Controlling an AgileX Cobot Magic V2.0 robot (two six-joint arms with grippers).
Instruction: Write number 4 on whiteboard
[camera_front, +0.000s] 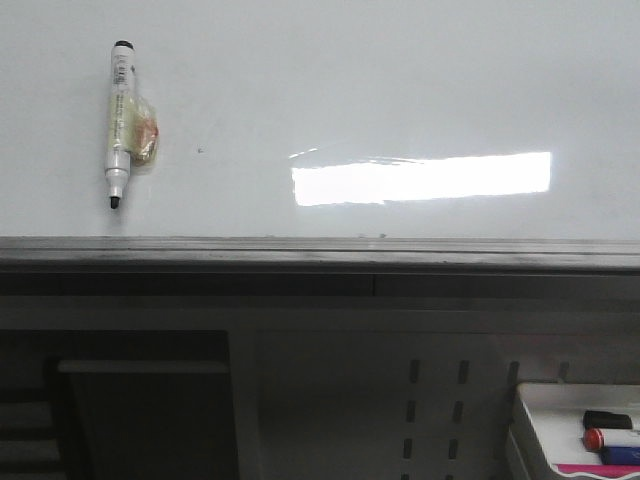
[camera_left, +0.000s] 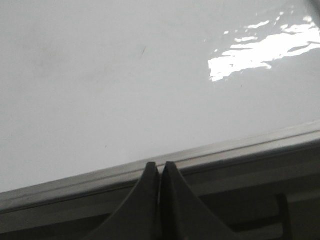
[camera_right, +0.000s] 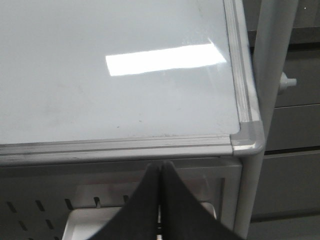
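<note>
The whiteboard (camera_front: 330, 90) is glossy white with a grey lower rail (camera_front: 320, 252). It bears no number 4; only a faint speck shows. A white marker (camera_front: 119, 120) with a black cap end and black tip hangs upright on the board at the upper left, a yellowish lump beside it. Neither gripper shows in the front view. My left gripper (camera_left: 160, 167) is shut and empty, its tips in front of the rail (camera_left: 165, 160). My right gripper (camera_right: 161, 166) is shut and empty, below the board's lower right corner (camera_right: 247, 137).
A white tray (camera_front: 545, 430) at the lower right holds several markers, one with a red cap (camera_front: 610, 438). A grey perforated panel (camera_front: 430, 410) lies below the rail. A grey post (camera_right: 272, 75) stands by the board's right edge. The tray also shows in the right wrist view (camera_right: 95, 222).
</note>
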